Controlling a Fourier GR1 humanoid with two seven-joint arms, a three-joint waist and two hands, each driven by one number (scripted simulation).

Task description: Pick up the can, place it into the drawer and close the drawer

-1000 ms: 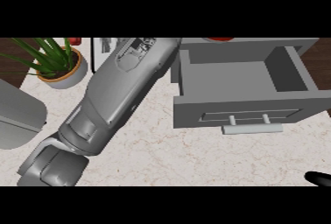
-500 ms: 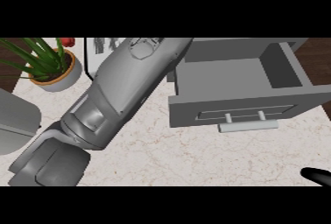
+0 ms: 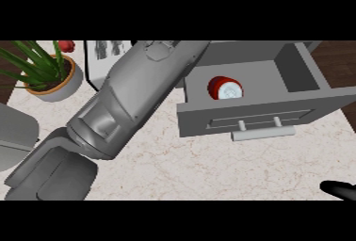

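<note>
Down at the lower right edge, only a black sliver of the right hand [image 3: 341, 190] showed over the bench [image 3: 208, 169], too little to tell whether its fingers were apart or curled. The left arm [image 3: 132, 103] ran from the lower left up to the top centre. The left hand lay beyond the frame's top, so nothing could be said of those fingers either. Right of the arm, the drawer [image 3: 257, 113] stood pulled open, its handle [image 3: 264, 133] on the near side. And there was the can [image 3: 226, 88], red with a white end, lying inside the drawer toward its left, no hand on it. By the look of it, picking and placing were done; only shutting the drawer was left. A plant [image 3: 45, 70] sat at the upper left.
</note>
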